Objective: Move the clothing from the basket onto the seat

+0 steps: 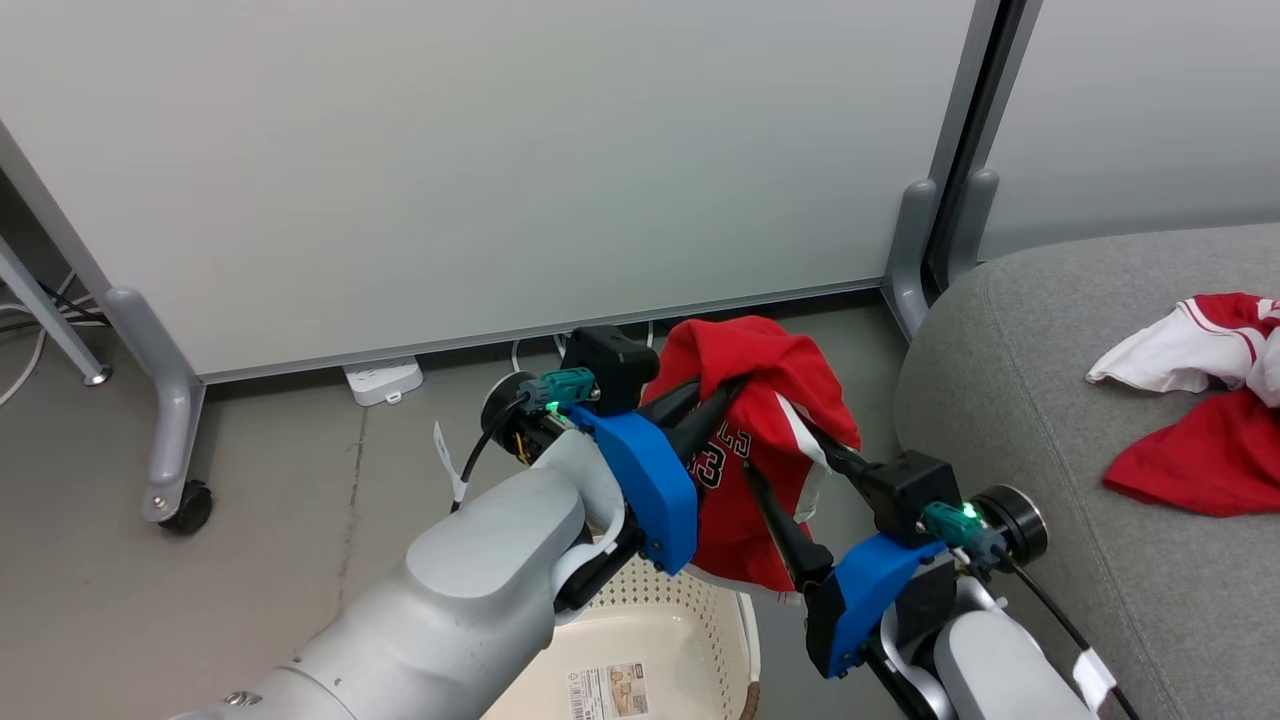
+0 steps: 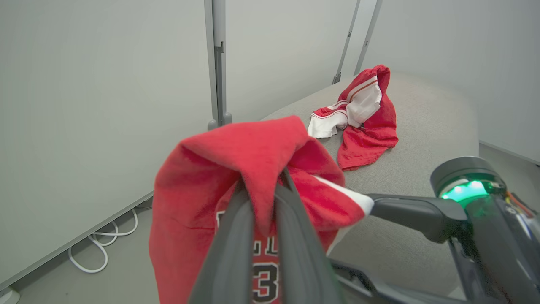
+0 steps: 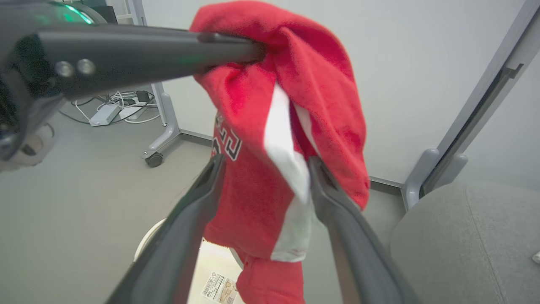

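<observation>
A red jersey (image 1: 760, 400) with white trim and a black-and-white "23" hangs in the air over the basket (image 1: 690, 610). My left gripper (image 1: 725, 392) is shut on its top fold; in the left wrist view both fingers pinch the cloth (image 2: 261, 181). My right gripper (image 3: 266, 160) is open, its fingers standing either side of the hanging cloth and white trim without pinching it. The cream perforated basket (image 3: 147, 240) sits on the floor below, with a label on its bottom. A second red-and-white garment (image 1: 1210, 420) lies crumpled on the grey seat (image 1: 1050, 400) to the right.
White partition panels stand behind, on grey feet with a caster (image 1: 190, 505). A white power strip (image 1: 383, 380) and cables (image 2: 101, 245) lie at their base. A grey post (image 1: 915, 240) stands next to the seat's left edge.
</observation>
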You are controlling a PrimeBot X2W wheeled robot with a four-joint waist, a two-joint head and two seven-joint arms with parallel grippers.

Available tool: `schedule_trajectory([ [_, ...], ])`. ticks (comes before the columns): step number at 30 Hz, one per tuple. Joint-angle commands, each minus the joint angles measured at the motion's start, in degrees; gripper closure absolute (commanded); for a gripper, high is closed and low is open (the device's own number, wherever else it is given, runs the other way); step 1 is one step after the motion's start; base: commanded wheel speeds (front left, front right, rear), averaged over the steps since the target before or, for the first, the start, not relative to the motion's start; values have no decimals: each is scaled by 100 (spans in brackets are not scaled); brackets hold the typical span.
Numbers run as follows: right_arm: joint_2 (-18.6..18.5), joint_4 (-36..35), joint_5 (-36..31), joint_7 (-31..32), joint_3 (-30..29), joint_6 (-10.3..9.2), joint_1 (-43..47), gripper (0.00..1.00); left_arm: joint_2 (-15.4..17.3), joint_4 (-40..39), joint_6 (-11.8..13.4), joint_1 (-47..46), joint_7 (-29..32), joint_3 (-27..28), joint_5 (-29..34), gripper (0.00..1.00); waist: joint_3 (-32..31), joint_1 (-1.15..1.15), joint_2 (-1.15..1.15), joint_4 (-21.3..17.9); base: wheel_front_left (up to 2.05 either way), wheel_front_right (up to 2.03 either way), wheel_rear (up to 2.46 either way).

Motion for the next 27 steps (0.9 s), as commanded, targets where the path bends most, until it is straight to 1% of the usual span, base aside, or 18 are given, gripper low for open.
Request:
schedule_trajectory([
  [1, -33, 120, 65, 37, 58, -4, -152, 0, 11, 3, 11, -105, -38, -25, 5, 100, 4, 0, 0, 13, 0, 0, 0],
  [7, -39, 906, 321, 45, 362, -5, -812, 0, 11, -55, 11, -125, -58, -98, -68, 100, 11, 0, 0, 36, 0, 0, 0],
  [10, -17, 1313, 399, -3, 681, -4, -1154, 0, 10, -112, 9, -136, -74, -117, -117, 100, 5, 0, 0, 40, 0, 0, 0],
  [11, -24, 1444, 433, -17, 770, -4, -1243, 58, 11, -120, 9, -143, -72, -125, -108, 100, -3, 0, 0, 46, 0, 0, 0],
  [12, -29, 1545, 454, -72, 858, -4, -1334, 100, 11, -130, 11, -135, -76, -135, -108, 100, -12, 0, 0, 53, 0, 0, 0],
  [15, -30, 1835, 574, -171, 1021, -4, -1491, 100, 9, -142, 22, -120, -92, -165, -115, 100, -46, 0, 0, 63, 0, 0, 0],
  [20, -35, 2156, 702, -388, 1098, -4, -1567, 100, 8, -132, 42, -87, -125, -190, -148, 100, -94, 0, 0, 56, 0, 0, 0],
  [27, -8, 2373, 775, -538, 1138, -4, -1626, 100, 8, -72, 45, -9, -135, -215, -207, 100, -139, 0, 0, -1, 0, 0, 0],
])
